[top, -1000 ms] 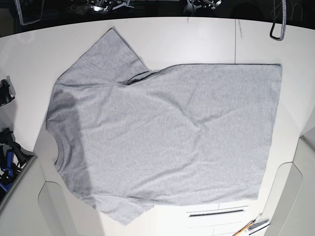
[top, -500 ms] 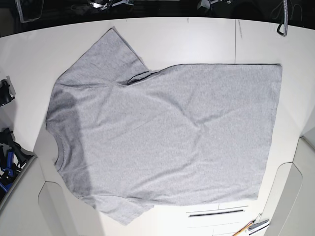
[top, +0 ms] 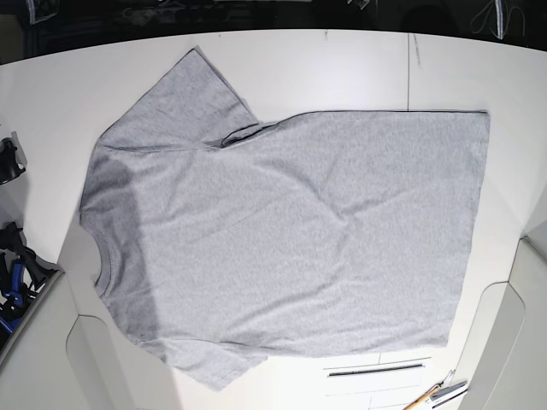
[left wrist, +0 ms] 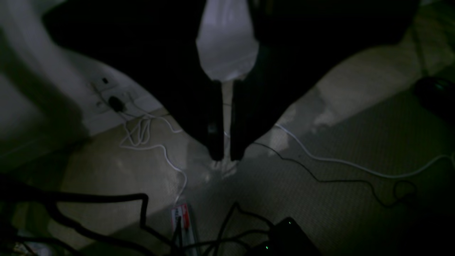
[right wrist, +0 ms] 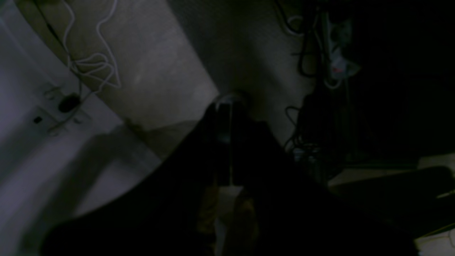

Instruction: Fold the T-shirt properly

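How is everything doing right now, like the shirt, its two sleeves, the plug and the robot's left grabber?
T-shirt: spread out, unfolded, with soft wrinkles
Sleeve at the top of the base view: sticking out, away from the body
Sleeve at the bottom of the base view: sticking out too
Black plug: in the wall socket
Left gripper: almost closed, thin gap, holding nothing

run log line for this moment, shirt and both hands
t-shirt: spread flat, unfolded | left hand: empty, narrow gap | right hand: off shirt, opening unclear
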`<state>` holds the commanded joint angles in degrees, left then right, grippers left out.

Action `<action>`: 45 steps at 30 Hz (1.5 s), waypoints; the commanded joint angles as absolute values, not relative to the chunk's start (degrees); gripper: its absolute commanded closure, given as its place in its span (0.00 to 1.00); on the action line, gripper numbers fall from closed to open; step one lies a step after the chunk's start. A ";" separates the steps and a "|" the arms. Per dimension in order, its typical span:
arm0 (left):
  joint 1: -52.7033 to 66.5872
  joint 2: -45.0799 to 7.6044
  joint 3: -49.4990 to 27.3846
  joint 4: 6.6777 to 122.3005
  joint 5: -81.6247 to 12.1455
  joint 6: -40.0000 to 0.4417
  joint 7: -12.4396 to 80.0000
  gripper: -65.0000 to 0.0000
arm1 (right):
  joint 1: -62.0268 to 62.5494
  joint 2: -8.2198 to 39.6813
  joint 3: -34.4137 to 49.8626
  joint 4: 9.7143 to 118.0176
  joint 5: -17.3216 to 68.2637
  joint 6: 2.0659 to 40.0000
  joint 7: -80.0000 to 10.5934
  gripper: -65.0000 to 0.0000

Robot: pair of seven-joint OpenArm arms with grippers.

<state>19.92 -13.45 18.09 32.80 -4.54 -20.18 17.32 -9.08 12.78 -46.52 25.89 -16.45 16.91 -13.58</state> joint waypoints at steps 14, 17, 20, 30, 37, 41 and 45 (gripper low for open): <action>32.84 -15.46 18.04 48.84 -5.54 -20.16 19.55 0.89 | -24.29 27.22 -46.50 54.63 -10.28 15.86 -26.33 0.97; 35.51 -16.56 18.02 52.88 -5.56 -20.16 19.77 0.89 | -26.59 29.85 -46.52 60.40 -8.51 13.23 -27.75 0.97; 38.17 -17.85 18.02 57.08 -5.56 -20.14 19.99 0.89 | -28.49 31.97 -46.52 65.23 -8.54 13.23 -27.75 0.97; 47.94 -20.58 17.34 72.25 -5.54 -14.70 22.81 0.89 | -34.11 37.65 -46.50 76.53 -9.28 10.35 -27.90 0.97; 55.33 -21.12 10.81 86.11 -5.56 -14.57 23.66 0.89 | -37.95 43.68 -46.46 86.65 -15.27 4.82 -28.14 0.97; 58.92 -21.12 4.56 93.27 -5.58 -14.57 23.66 0.89 | -38.11 46.39 -46.46 92.47 -15.73 1.04 -32.23 0.97; 60.69 -21.12 -1.91 98.74 -7.11 -14.59 24.88 0.89 | -38.11 46.96 -46.15 97.08 -19.16 -3.27 -34.98 0.97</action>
<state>60.69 -21.12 -1.91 98.74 -7.11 -14.59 24.88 -38.11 46.96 -46.15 97.08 -19.16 -3.27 -34.98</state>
